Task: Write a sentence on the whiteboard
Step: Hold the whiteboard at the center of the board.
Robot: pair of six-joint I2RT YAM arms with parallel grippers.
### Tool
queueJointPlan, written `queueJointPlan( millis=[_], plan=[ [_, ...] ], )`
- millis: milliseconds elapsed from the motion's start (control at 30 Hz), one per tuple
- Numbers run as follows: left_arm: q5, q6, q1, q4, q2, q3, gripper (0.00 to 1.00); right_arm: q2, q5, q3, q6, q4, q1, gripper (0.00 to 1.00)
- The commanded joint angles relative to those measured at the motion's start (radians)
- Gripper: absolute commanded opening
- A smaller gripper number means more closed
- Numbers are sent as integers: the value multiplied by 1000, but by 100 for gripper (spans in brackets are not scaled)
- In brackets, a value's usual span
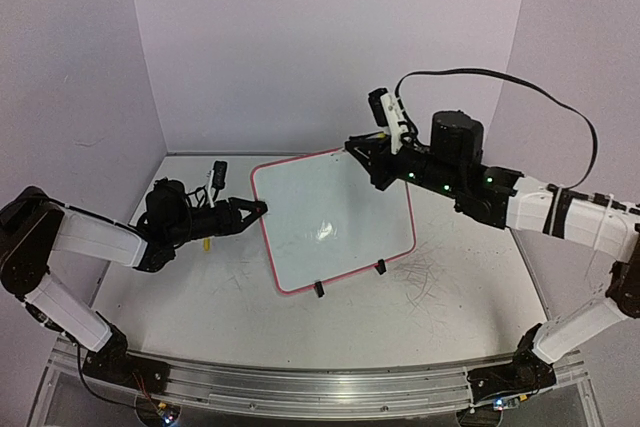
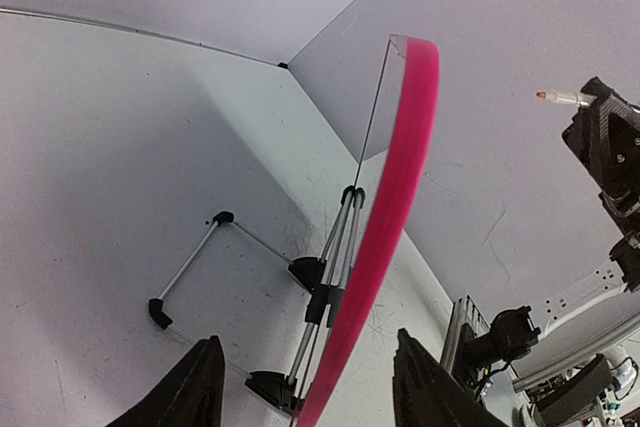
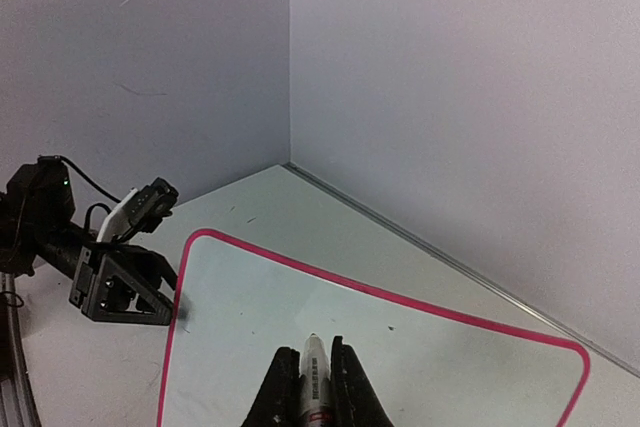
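The whiteboard [image 1: 330, 217] stands tilted on the table on two black clip feet [image 1: 319, 289]; its white face shows no writing, so the sentence is not visible. My left gripper [image 1: 258, 210] is open at the board's left edge. In the left wrist view the pink frame [image 2: 392, 207] runs between the spread jaws of the left gripper [image 2: 305, 339] without touching them. My right gripper [image 1: 360, 147] is shut on a white marker [image 3: 316, 377] and hovers over the board's upper part [image 3: 380, 347]. The marker's tip points at the board.
A wire stand [image 2: 215, 247] props the board from behind. A small yellow piece is part of my left gripper. Old scribble marks [image 1: 420, 272] cover the table at the right. Purple walls close in at the back and both sides.
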Motion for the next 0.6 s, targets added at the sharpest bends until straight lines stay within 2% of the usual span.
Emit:
queueJointPlan(
  millis=[0, 300, 567],
  plan=[
    [37, 4, 6, 88, 32, 34, 52, 123, -158, 113, -4, 103, 20, 0],
    [65, 82, 11, 94, 57, 41, 30, 262, -205, 165, -56, 153, 91, 0],
    [115, 112, 21, 95, 85, 63, 19, 318, -190, 200, -61, 156, 106, 0]
  ],
)
